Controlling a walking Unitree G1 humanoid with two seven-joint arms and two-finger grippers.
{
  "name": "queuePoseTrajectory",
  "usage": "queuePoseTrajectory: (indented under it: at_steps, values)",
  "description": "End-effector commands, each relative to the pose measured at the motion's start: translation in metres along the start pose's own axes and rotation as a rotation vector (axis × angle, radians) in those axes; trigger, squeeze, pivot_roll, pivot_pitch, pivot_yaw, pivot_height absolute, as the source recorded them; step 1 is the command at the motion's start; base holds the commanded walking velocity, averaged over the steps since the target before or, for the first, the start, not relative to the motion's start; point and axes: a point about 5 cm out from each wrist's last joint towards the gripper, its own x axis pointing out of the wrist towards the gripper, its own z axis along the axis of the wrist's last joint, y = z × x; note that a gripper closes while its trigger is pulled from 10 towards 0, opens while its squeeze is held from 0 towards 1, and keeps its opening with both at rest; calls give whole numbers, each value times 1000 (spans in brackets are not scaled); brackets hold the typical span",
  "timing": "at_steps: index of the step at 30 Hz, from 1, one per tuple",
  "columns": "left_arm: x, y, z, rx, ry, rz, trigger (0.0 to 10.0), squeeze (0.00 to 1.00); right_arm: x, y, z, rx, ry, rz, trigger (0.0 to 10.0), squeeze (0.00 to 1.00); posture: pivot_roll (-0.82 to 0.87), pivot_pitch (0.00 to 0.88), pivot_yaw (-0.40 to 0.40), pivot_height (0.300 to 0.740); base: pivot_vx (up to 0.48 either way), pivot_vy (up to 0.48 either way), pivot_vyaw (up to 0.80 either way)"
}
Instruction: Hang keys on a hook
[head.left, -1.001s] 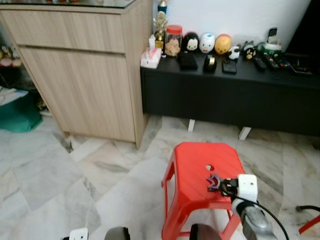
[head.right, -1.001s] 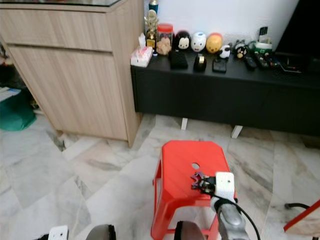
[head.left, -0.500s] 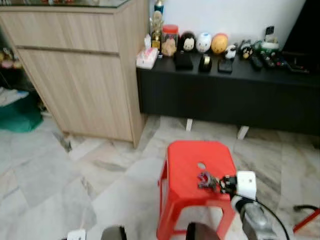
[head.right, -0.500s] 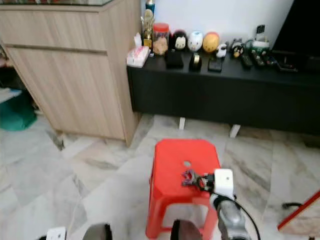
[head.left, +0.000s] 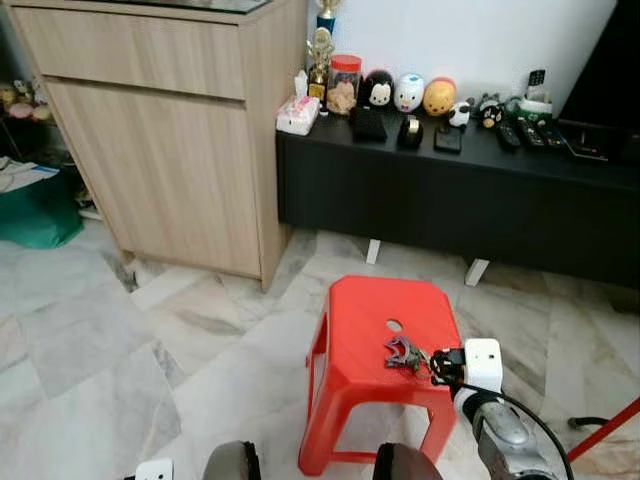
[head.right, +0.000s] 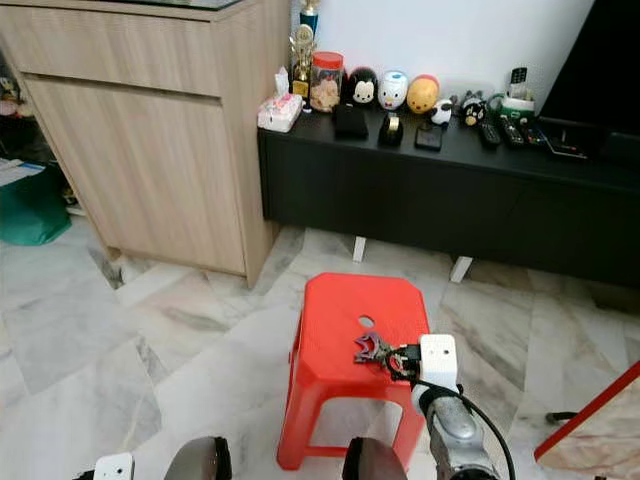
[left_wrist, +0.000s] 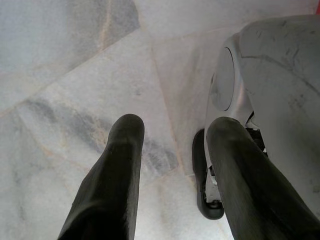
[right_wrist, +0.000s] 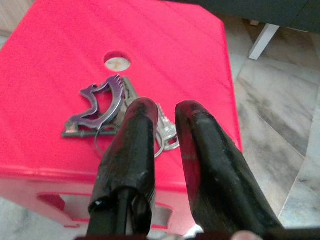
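The keys (right_wrist: 117, 112) lie flat on the red stool (right_wrist: 60, 45), near its front edge and just toward the robot from the round hole in the seat, the purple charm spread away from the ring. The right gripper (right_wrist: 162, 117) sits directly over the ring end, its fingers a narrow gap apart and straddling the ring, not visibly clamped. It is by far the nearer one. The left gripper (left_wrist: 172, 135) hangs spread over the floor.
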Motion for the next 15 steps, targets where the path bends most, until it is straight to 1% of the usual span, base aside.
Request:
queuePoseTrajectory:
  at_steps: [1,4,8,10,11,15]
  values:
    - [0,-15,-4,-9,16,-51,10000,0,-3,-3,-6,-27,37,5,10000,0,72,0,-115,590,0,0,0]
    - [0,-15,-4,-9,16,-52,10000,0,-3,-3,-6,-34,37,12,10000,0,71,0,-114,590,0,0,0]
    - [0,-15,-4,-9,15,-54,10000,0,-3,-3,-7,-64,42,21,10000,0,72,0,-116,590,0,0,500]
    - [0,-15,-3,-10,14,-53,10000,0,-3,-2,-7,-56,40,22,10000,0,72,0,-116,590,240,0,538]
    - [0,-15,-3,-10,14,-53,10000,0,-3,-2,-7,-51,40,23,10000,0,71,0,-115,590,0,0,431]
    - [0,-15,-3,-8,14,-55,10000,0,-3,-3,-7,-30,39,15,10000,0,71,0,-114,590,247,0,0]
